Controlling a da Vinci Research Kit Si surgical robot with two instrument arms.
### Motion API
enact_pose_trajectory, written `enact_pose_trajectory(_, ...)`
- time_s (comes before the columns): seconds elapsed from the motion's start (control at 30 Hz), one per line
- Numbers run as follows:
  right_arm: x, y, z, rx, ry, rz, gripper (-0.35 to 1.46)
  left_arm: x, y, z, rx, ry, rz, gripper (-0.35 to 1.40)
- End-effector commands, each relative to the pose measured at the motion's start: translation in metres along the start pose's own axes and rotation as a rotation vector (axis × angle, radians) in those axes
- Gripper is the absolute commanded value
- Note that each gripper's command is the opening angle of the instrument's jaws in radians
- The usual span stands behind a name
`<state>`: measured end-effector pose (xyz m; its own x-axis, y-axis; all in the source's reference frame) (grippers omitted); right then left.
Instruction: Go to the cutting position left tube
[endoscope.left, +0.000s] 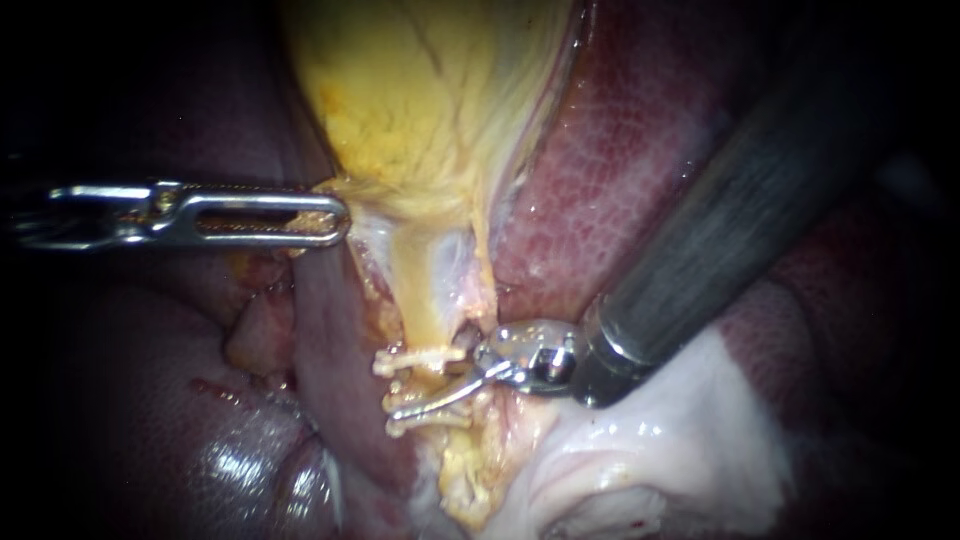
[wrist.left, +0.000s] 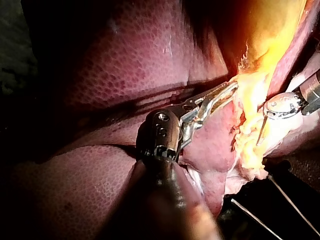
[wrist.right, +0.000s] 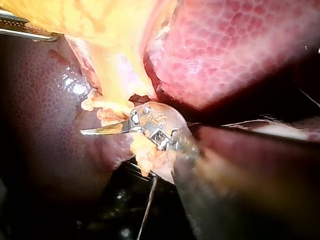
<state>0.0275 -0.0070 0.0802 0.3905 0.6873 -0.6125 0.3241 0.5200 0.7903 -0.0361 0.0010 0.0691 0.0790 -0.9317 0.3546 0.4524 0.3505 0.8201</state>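
The left tube (endoscope.left: 418, 300) is the yellow strand running out of the narrow end of the gallbladder (endoscope.left: 420, 90), with the dark red liver (endoscope.left: 620, 150) on both sides of it. Two pale clips sit across the tube, away from the gallbladder. These are the nearer clip (endoscope.left: 408, 360) and the farther clip (endoscope.left: 425, 424), with a short bare stretch of tube between them.

The right instrument (endoscope.left: 400, 408) reaches the tube from the side where the pale tissue (endoscope.left: 650, 440) lies. Its thick dark shaft ends in a bright wrist just beside the tube. From that wrist a thin curved blade lies across the tube, in the gap between the two clips. Only this one blade shows clearly in any view (the tube and clips hide the rest), so whether the tip is open or closed cannot be told.

The left instrument (endoscope.left: 335, 218) is on the opposite side of the tube and well apart from the clips, level with where the tube leaves the gallbladder. Its long slotted jaws lie closed on the edge of the gallbladder's yellow tissue. The left wrist view shows their tips set into that tissue.
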Motion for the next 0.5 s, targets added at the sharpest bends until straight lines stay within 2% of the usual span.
enact_pose_trajectory(0.03, 0.0000, 0.0001, 0.0001, 0.002, 0.005, 0.005, 1.40, 0.0000, 0.0000, 0.0001, -0.002, -0.001, 0.000, -0.35)
enact_pose_trajectory(0.5, 0.0002, 0.0005, 0.0007, 0.000, 0.012, 0.004, 1.40, 0.0000, 0.0000, 0.0003, -0.002, -0.001, 0.000, -0.35)
